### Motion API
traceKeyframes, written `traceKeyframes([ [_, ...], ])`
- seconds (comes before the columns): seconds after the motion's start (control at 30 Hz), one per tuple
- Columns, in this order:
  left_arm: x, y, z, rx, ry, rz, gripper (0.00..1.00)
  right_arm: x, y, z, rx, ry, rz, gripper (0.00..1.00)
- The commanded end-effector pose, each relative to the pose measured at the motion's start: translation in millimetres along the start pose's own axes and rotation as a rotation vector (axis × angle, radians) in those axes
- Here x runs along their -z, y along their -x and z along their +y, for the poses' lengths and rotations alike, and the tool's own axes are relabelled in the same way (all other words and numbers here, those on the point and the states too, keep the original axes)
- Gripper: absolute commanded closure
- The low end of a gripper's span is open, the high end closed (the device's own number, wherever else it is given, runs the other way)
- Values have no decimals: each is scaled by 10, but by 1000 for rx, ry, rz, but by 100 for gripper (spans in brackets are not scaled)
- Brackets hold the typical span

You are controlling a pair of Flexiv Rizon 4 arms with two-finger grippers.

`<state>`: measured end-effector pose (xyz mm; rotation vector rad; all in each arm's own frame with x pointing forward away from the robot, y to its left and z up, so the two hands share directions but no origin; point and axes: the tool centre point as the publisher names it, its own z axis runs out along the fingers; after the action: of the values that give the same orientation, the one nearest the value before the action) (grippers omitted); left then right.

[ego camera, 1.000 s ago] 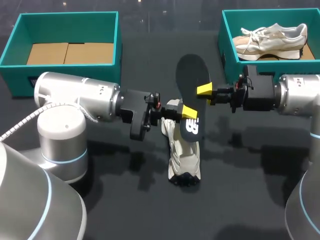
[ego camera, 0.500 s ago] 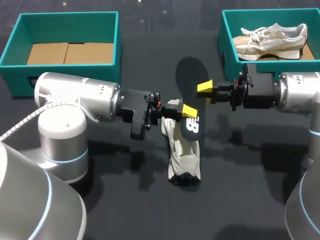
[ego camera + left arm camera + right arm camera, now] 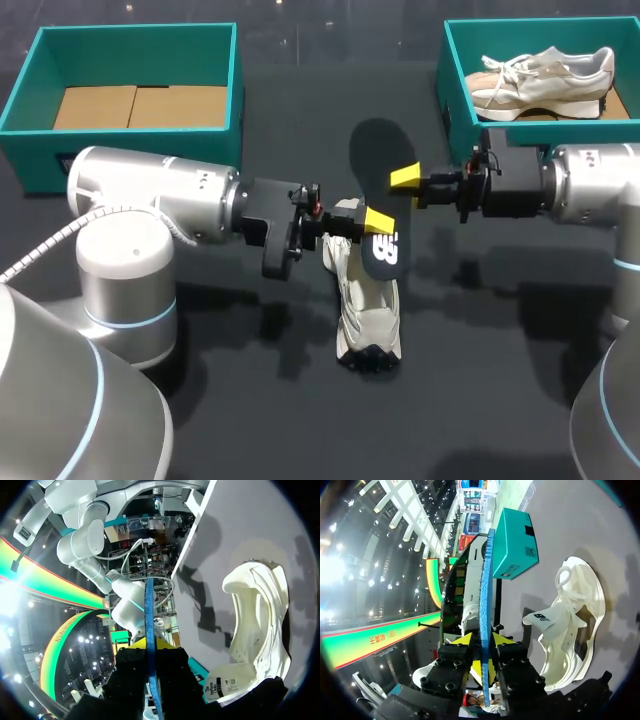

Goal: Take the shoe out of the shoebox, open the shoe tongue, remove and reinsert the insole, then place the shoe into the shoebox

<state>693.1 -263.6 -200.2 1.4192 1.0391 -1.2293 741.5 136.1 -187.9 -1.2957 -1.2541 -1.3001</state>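
1 finger of each gripper is hidden behind the insole [image 3: 372, 150] in the head view, so only 1 yellow tip per gripper shows there. Both wrist views catch the insole edge-on, as a thin blue line. From above it is dark with a white logo near its lower end, and it hangs tilted above the table [image 3: 500, 380]. My left gripper [image 3: 375, 224] pinches it just above the logo, fingers narrow. My right gripper [image 3: 405, 180] pinches its side edge near the middle, equally narrow. Under the insole lies the pale shoe [image 3: 368, 315], its tongue sticking out. 1 second shoe [image 3: 545, 75] sits in the right box [image 3: 445, 70].
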Motion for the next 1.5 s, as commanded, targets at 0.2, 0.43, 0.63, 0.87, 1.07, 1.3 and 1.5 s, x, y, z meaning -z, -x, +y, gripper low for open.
traceKeyframes([
  [0.2,-17,-15,6,3,14,-1,100,-39,23,1,4,-8,5,98],
  [0.43,-18,-18,13,19,18,1,100,-47,32,23,3,-9,15,100],
  [0.63,152,57,-9,32,20,1,0,-30,67,40,-7,-5,16,100],
  [0.87,502,163,2,69,-23,64,0,18,122,31,-16,-2,3,100],
  [1.07,809,298,135,119,-108,259,0,16,180,-14,-21,-3,-7,100],
  [1.3,809,298,135,119,-108,259,0,14,206,-24,-25,-6,-12,100],
  [1.5,809,298,135,119,-108,259,0,14,206,-24,-25,-6,-12,100],
])
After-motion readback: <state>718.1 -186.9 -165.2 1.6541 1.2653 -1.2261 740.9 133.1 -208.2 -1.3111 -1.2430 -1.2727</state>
